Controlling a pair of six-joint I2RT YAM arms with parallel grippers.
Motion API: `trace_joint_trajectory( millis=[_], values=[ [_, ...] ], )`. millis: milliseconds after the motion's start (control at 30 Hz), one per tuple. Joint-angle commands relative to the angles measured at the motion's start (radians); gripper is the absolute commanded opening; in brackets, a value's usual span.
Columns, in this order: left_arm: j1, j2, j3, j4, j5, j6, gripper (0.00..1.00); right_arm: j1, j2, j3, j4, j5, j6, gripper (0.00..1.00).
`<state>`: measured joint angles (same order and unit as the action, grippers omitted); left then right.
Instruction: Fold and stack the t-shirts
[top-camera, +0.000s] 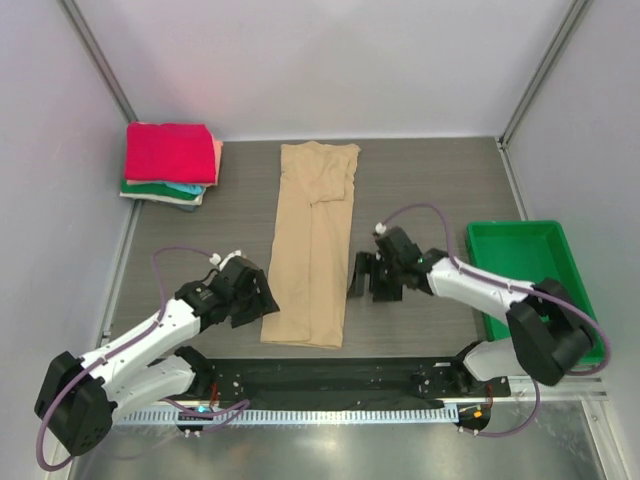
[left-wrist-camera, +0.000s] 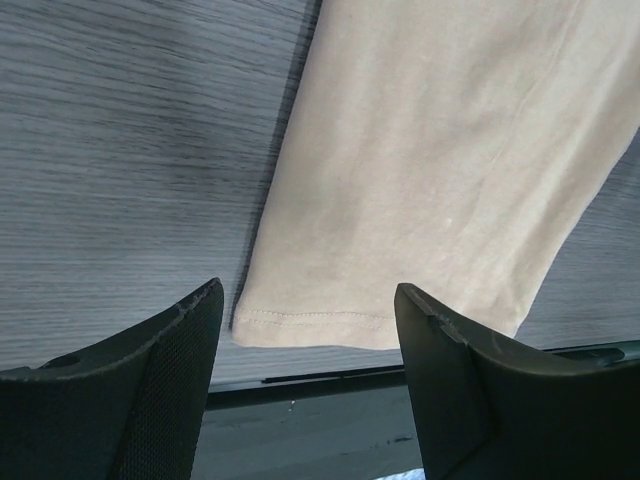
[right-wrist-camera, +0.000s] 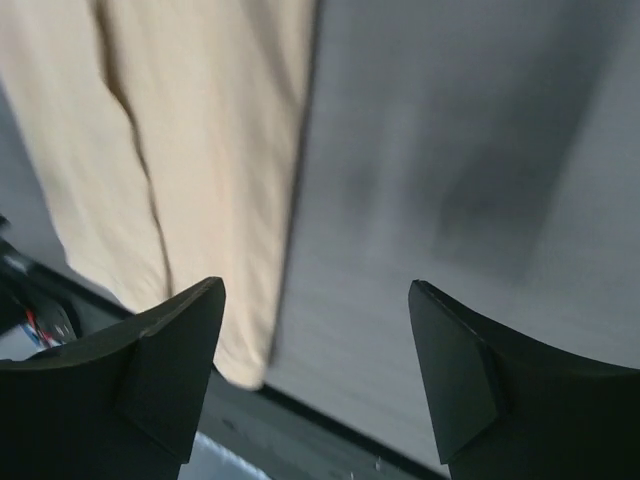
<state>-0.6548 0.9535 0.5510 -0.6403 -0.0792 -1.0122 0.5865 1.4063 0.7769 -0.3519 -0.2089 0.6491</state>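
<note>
A tan t-shirt (top-camera: 313, 245) lies on the table folded lengthwise into a long narrow strip, its hem nearest the arms. The left wrist view shows that hem (left-wrist-camera: 320, 325) and the right wrist view its long right edge (right-wrist-camera: 200, 180). A stack of folded t-shirts (top-camera: 170, 160), bright pink-red on top with salmon, teal and green under it, sits at the far left. My left gripper (top-camera: 262, 298) hovers open just left of the tan shirt's near end. My right gripper (top-camera: 365, 276) stands open just right of the shirt's middle. Neither holds anything.
A green plastic tray (top-camera: 535, 275) stands at the right edge of the table. Grey walls close in the table on three sides. A black rail (top-camera: 330, 385) with the arm bases runs along the near edge.
</note>
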Motion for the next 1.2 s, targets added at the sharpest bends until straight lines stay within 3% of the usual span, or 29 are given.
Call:
trace_joint_trajectory(
  millis=[0,133,300,533,600,633,667,833,967,1167],
  values=[
    [-0.003,-0.016,-0.034,0.054,-0.008,0.017,0.7,0.091,-0.166,-0.12,0.011,-0.003,0.159,0.78],
    [-0.003,-0.03,-0.068,0.077,0.009,0.003,0.7,0.208,-0.216,-0.174,0.043,0.025,0.239,0.73],
    [-0.003,-0.038,-0.098,0.096,0.029,-0.011,0.69,0.361,-0.167,-0.203,0.122,0.051,0.316,0.72],
    [-0.005,-0.058,-0.146,0.119,0.059,-0.019,0.69,0.447,-0.044,-0.258,0.277,0.045,0.396,0.65],
    [-0.006,-0.061,-0.161,0.131,0.073,-0.019,0.69,0.454,-0.026,-0.266,0.283,0.057,0.392,0.57],
    [-0.011,-0.062,-0.169,0.136,0.073,-0.019,0.69,0.454,-0.026,-0.281,0.281,0.071,0.391,0.44],
    [-0.011,-0.062,-0.174,0.136,0.073,-0.019,0.69,0.454,-0.026,-0.281,0.281,0.074,0.391,0.44],
    [-0.019,-0.053,-0.195,0.16,0.122,-0.025,0.69,0.454,-0.058,-0.309,0.257,0.1,0.388,0.17],
    [-0.023,-0.068,-0.2,0.16,0.139,-0.029,0.69,0.454,-0.105,-0.324,0.217,0.129,0.385,0.03],
    [-0.037,-0.096,-0.206,0.146,0.142,-0.034,0.68,0.452,-0.174,-0.367,0.166,0.16,0.383,0.01]
  ],
)
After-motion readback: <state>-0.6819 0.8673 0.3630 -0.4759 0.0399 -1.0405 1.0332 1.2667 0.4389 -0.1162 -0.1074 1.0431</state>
